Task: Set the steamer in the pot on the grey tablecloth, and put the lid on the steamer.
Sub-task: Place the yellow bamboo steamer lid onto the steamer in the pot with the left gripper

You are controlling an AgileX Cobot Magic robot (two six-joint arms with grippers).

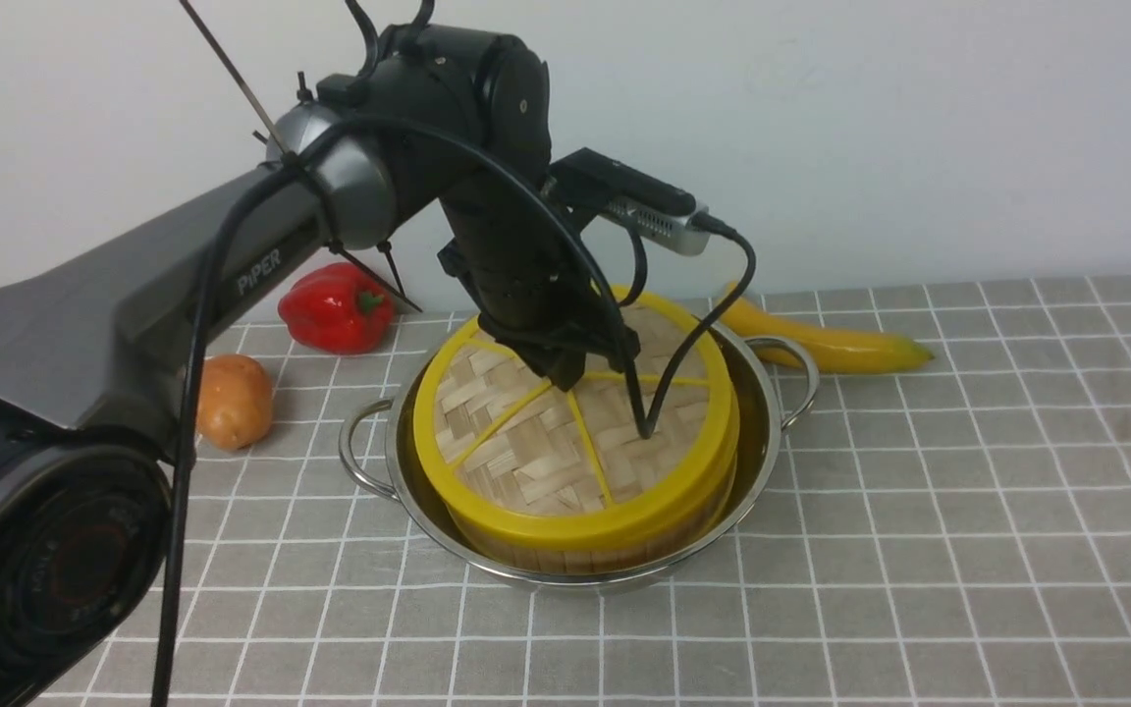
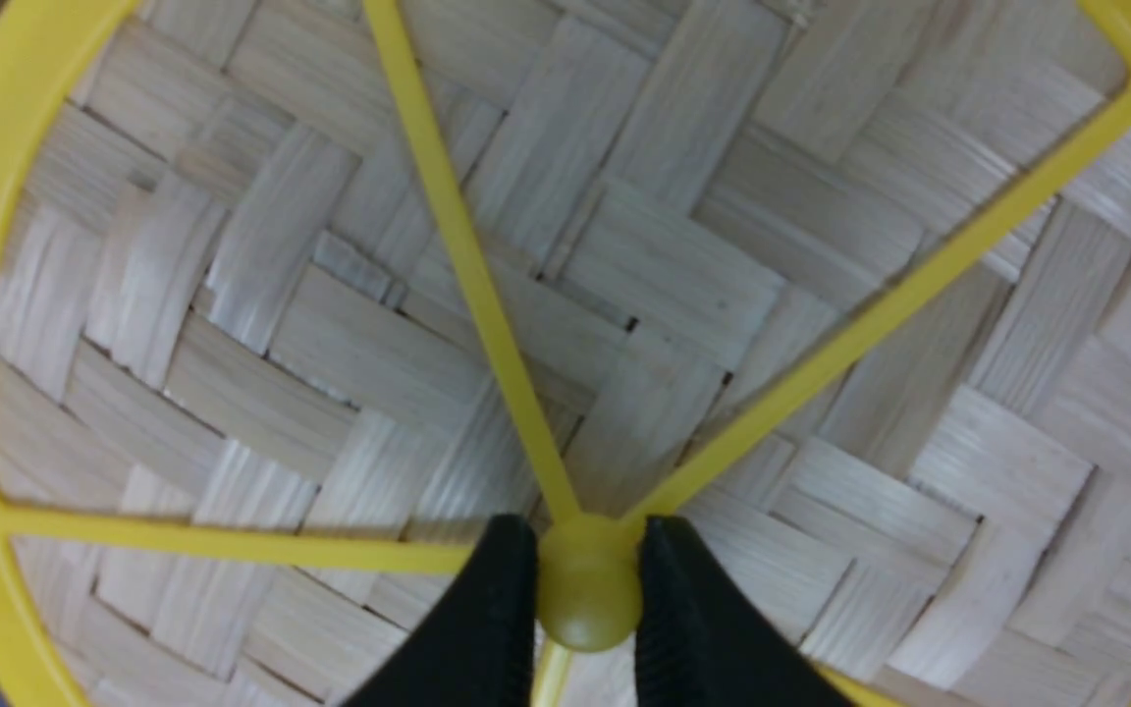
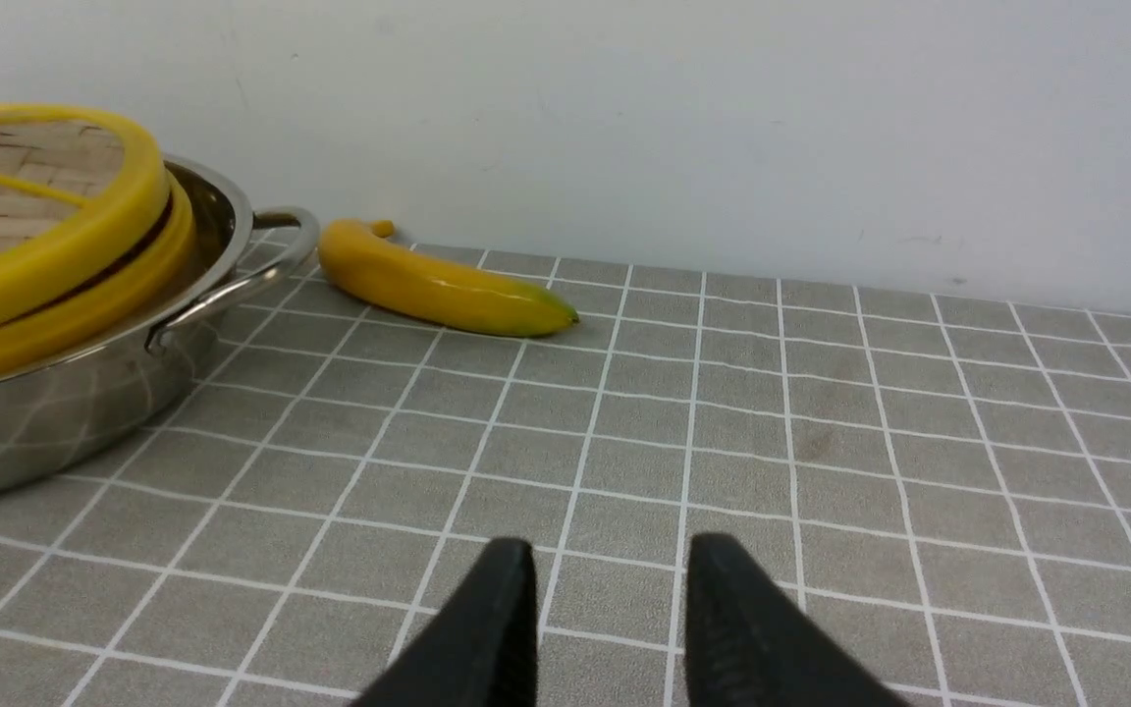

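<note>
At the middle of the grey tablecloth the pot is seen with the steamer set inside it and the lid laid on top, its hub clamped by the left hand. Open cloth is left in front and to the right; the right hand is held low over it, fingers apart and empty. Near the pale wall a banana lies just beyond the pot's right handle; a red pepper and a potato are placed left of the pot.
</note>
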